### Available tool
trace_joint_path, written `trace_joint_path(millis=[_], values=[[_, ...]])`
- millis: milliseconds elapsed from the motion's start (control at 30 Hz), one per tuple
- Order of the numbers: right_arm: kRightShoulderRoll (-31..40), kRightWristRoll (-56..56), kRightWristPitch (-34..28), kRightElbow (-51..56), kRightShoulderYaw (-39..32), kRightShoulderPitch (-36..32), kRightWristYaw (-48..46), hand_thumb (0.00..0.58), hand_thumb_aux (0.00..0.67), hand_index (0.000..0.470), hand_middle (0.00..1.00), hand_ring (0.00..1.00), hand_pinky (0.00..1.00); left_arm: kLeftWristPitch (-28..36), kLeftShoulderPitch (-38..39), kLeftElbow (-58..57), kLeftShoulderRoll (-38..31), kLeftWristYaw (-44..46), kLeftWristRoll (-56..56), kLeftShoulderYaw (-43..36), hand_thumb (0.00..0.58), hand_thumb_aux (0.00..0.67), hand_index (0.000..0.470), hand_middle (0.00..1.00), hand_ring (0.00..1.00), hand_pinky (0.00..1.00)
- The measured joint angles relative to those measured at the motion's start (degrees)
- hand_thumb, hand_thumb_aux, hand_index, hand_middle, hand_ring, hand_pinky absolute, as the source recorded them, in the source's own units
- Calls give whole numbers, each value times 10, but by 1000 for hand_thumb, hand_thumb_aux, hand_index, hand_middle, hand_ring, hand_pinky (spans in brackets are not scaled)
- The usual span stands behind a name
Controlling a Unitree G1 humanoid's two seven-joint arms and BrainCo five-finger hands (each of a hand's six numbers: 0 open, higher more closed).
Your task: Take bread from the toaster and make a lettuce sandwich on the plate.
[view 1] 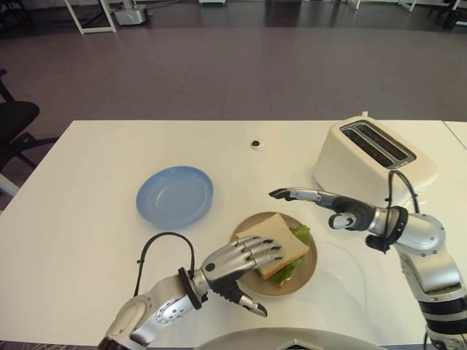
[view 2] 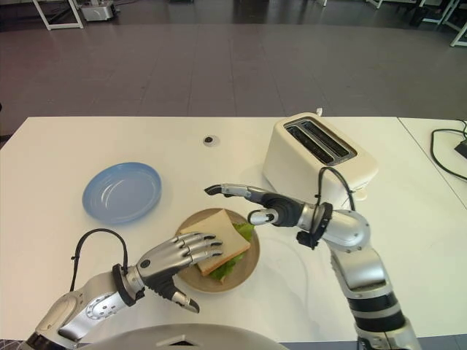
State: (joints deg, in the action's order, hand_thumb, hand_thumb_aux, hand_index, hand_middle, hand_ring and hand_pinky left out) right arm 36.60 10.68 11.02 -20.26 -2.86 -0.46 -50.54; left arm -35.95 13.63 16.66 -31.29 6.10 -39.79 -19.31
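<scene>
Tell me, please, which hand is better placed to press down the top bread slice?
Left, probably. The left hand has its fingers at the top bread slice on the brown plate; the right hand hovers open above the plate's far edge, toward the toaster.

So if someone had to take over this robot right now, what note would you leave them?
Left hand: open, fingers lying over the near-left edge of the bread.
Right hand: open, holding nothing, hovering just behind the brown plate, on the toaster side.
Things: the sandwich sits on the brown plate, with lettuce poking out under the bread. The toaster slots look empty. The blue plate is bare.
Done: bread is out and the sandwich looks built.
Left: probably just draw both hands back. No bottom slice is visible, so check for one.
</scene>
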Motion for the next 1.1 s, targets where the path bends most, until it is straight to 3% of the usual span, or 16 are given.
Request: trace_joint_path(millis=[67, 100, 133, 167, 200, 233, 333, 433, 500, 633, 733, 900, 1000, 1100], values=[[33, 2, 53, 24, 41, 30, -20, 0, 0, 0, 0, 0, 0, 12, -27, 55, 14, 17, 97, 16, 0, 0, 0, 0, 0, 0], [42, 6, 72, 28, 56, 42, -29, 0, 0, 0, 243, 243, 243, 21, -29, 80, 11, 28, 145, 24, 0, 0, 0, 0, 0, 0], [53, 9, 88, 30, 72, 56, -38, 489, 405, 284, 973, 973, 973, 29, -26, 112, 5, 42, 201, 34, 0, 0, 0, 0, 0, 0], [64, 18, 104, 31, 83, 71, -48, 580, 670, 470, 969, 969, 969, 39, -19, 144, -9, 57, 253, 46, 128, 79, 55, 1000, 1000, 1000], [82, 11, 137, 32, 93, 96, -59, 580, 670, 470, 965, 965, 965, 48, 6, 185, -37, 80, 317, 73, 570, 583, 409, 1000, 1000, 1000], [91, -16, 164, 36, 94, 113, -61, 580, 670, 470, 965, 965, 965, 54, 26, 200, -57, 96, 342, 96, 580, 670, 470, 1000, 1000, 1000], [110, -95, 232, 33, 76, 201, -68, 580, 670, 470, 969, 969, 969, 62, 130, 196, -133, 166, 340, 149, 580, 670, 470, 1000, 1000, 1000], [124, -102, 254, 2, 69, 283, -74, 580, 670, 470, 988, 988, 988, 65, 255, 173, -198, 242, 313, 164, 580, 670, 470, 1000, 1000, 1000], [133, -123, 271, 2, 54, 294, -72, 580, 670, 470, 992, 992, 992, 70, 277, 178, -211, 270, 297, 156, 580, 670, 470, 1000, 1000, 1000], [108, -299, 339, 88, -6, 277, 4, 580, 670, 470, 1000, 1000, 1000, 102, 265, 166, -206, 303, 131, 105, 580, 670, 470, 1000, 1000, 1000], [78, -368, 393, 132, -31, 241, 114, 580, 670, 470, 1000, 1000, 1000, 77, 221, 154, -153, 244, 1, 52, 580, 670, 470, 1000, 1000, 1000], [11, -457, 393, 180, -65, 199, 276, 580, 670, 470, 1000, 1000, 1000, 66, 148, 101, -80, 79, -147, 11, 580, 670, 470, 1000, 1000, 1000], [-47, -499, 357, 227, -96, 155, 358, 580, 670, 470, 1000, 1000, 1000, 88, 95, 34, -33, -52, -239, -5, 580, 670, 470, 1000, 1000, 1000], [-95, -504, 309, 280, -121, 89, 386, 580, 670, 470, 1000, 1000, 1000, 120, 26, -38, -8, -115, -274, -5, 580, 670, 470, 1000, 1000, 1000]])
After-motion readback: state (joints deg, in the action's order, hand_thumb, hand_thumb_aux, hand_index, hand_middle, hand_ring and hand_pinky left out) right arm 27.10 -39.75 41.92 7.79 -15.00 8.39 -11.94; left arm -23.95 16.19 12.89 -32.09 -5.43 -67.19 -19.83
